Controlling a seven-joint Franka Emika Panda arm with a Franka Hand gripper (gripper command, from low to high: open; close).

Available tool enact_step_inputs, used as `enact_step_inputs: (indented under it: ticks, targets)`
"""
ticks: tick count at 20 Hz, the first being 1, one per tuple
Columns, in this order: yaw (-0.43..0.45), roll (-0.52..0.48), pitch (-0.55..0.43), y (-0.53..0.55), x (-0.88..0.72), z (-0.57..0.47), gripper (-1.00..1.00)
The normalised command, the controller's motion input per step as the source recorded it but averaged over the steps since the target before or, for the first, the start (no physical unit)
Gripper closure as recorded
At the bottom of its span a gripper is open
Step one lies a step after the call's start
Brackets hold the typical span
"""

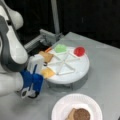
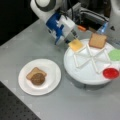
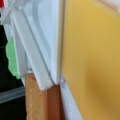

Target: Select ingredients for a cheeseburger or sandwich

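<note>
Reaching the yellow cheese square (image 2: 75, 45) on the divided tray (image 2: 85, 75), the end effector (image 2: 71, 37) hides its jaw state.

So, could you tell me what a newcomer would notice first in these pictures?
The gripper sits at the yellow cheese square on the divided white tray, which also holds toast, lettuce and tomato. On the paper plate at a front view's left, a dark patty lies on a toast square.

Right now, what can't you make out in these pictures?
- Gripper: its fingertips at the cheese are blurred in both front views; the wrist view shows no fingers.
- Patty and toast under it: cut off by a front view's bottom edge.
- Tomato: mostly out of the wrist view.
</note>
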Motion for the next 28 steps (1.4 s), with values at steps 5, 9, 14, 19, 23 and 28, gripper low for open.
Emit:
enact_step_inputs:
  ticks: [5,9,14,19,23,28]
  targets:
    - [-0.106,-0.034,-0.094,0.18,-0.19,0.12,-1.00]
    - [-0.111,-0.041,-0.090,0.17,-0.19,0.11,-1.00]
    - [-0.138,-0.050,-0.109,0.20,-0.18,0.07,-1.00]
    - [-0.170,-0.075,-0.118,0.22,-0.17,0.07,-1.00]
    - [-0.181,-0.095,-0.107,0.21,-0.18,0.09,1.00]
    - [-0.171,-0.110,-0.108,0.20,-0.17,0.09,1.00]
